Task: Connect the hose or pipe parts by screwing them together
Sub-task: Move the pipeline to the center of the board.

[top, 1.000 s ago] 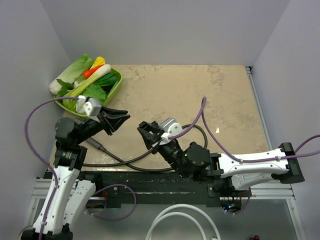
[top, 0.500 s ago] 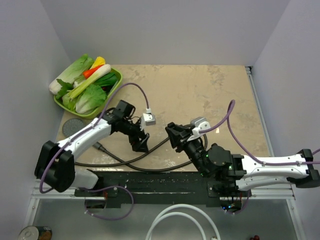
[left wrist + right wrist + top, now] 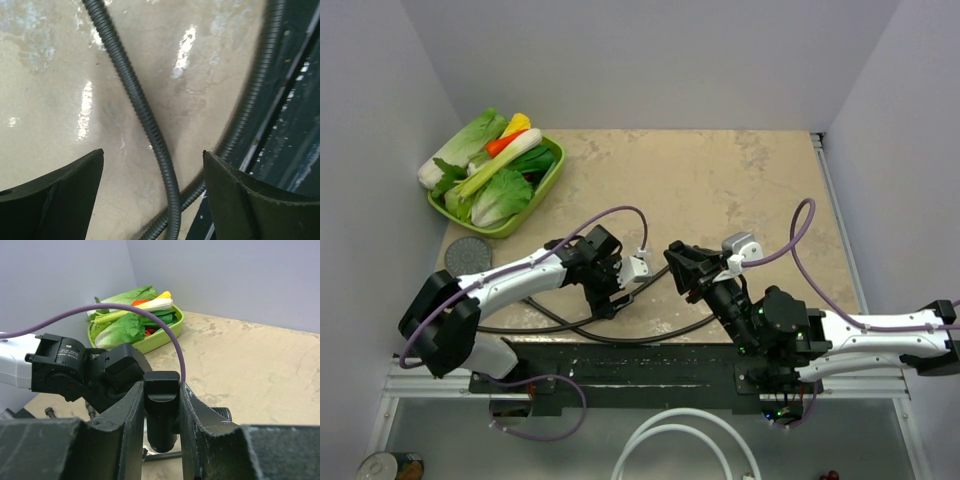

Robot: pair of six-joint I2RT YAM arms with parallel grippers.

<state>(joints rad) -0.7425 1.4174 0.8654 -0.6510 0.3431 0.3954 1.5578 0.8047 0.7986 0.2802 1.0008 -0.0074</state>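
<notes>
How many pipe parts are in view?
3: grey shower-head disc lying far left on the table; dark hose looped along its near edge; black fitting clamped in the right gripper. More may be hidden.

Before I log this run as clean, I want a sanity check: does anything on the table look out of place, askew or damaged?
Nothing looks spilled or broken. The only odd item is the green tray of vegetables in the far left corner, unrelated to the hose and the grey shower-head disc.
</notes>
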